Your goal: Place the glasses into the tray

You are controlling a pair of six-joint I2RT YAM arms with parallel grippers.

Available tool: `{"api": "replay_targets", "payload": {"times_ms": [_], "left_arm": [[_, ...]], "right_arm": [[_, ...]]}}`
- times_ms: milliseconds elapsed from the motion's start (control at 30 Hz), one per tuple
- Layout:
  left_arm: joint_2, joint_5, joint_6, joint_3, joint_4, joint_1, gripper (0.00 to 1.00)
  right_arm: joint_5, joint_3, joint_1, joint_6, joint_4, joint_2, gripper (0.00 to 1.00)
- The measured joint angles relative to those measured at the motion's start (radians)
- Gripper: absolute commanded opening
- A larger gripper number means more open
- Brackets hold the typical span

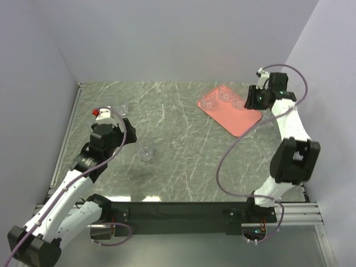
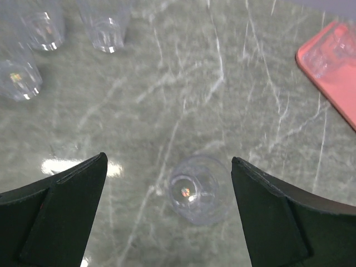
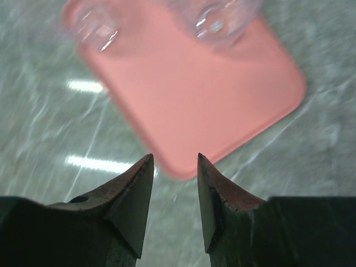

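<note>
The salmon-pink tray (image 1: pixel 245 119) lies at the back right with three clear glasses on it, one of them (image 1: pixel 225 95) at its far edge. My right gripper (image 1: pixel 253 98) hovers at the tray's right end, its jaws (image 3: pixel 175 161) parted with nothing between them; two glasses, one of them (image 3: pixel 222 19) at the top, blur over the tray (image 3: pixel 189 94). A lone glass (image 1: pixel 146 153) stands on the table left of centre. My left gripper (image 1: pixel 129 132) is wide open above it, and the glass (image 2: pixel 197 189) shows between the fingers, untouched.
Three more glasses stand at the back left, one of them (image 2: pixel 105 28) the nearest to the tray's side. Another shows from above (image 1: pixel 122 109) beside the left arm. The tray's corner (image 2: pixel 334 67) is at the right. Grey walls close in the marble table (image 1: pixel 183 139).
</note>
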Motion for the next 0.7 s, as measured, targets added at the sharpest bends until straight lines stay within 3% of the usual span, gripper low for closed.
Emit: {"api": "replay_targets", "payload": {"times_ms": [300,500,700], "left_arm": [[0.037,0.102,-0.251,0.065,-0.138,0.0,0.95],[0.056,0.107,-0.429,0.066,-0.246,0.0,0.75],[0.126,0.096,-0.552,0.067,-0.304,0.0,0.58]], "right_arm": [[-0.319,-0.374,-0.003,-0.166,-0.05,-0.349,0.45],[-0.414,-0.533,-0.003,-0.2,-0.034,-0.47,0.45],[-0.432,-0.601,-0.003,-0.217,-0.024,-0.488,0.45]]}}
